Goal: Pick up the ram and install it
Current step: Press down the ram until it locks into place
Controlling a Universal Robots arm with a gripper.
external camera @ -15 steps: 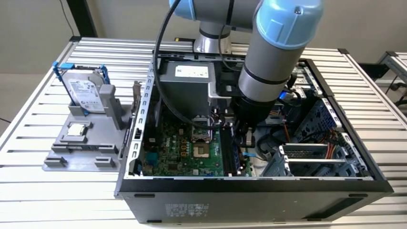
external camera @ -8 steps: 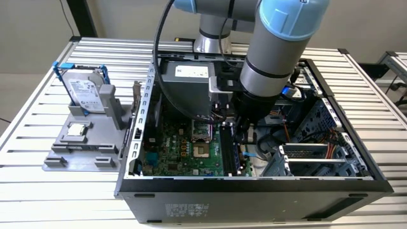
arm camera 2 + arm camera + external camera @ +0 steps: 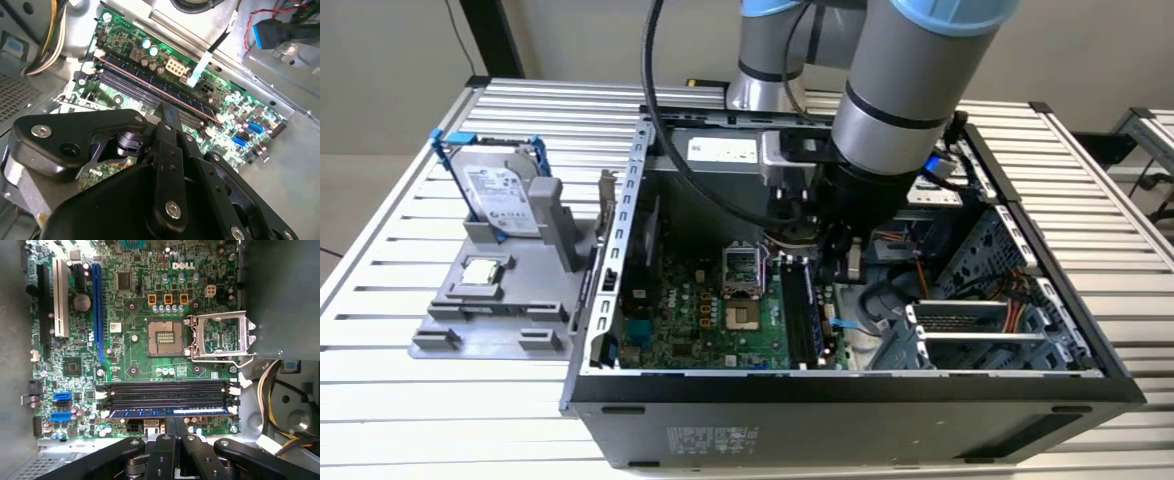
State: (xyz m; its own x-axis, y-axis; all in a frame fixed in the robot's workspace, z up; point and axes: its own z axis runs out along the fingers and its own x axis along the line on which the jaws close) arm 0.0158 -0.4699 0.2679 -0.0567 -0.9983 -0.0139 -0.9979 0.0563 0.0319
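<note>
Fingers [image 3: 172,427] pressed together, tips in the air above the ram's upper edge, as seen in the first wrist view. That ram [image 3: 170,412], a dark bluish stick, sits along the slot nearest the gripper, beside three empty black slots [image 3: 167,392] on the motherboard [image 3: 130,355]. I judge the seating step is in hand; the push must go straight down until the end latches close. Outside the case [image 3: 854,385], the hard drive [image 3: 494,190] stands on the desk [image 3: 400,300].
</note>
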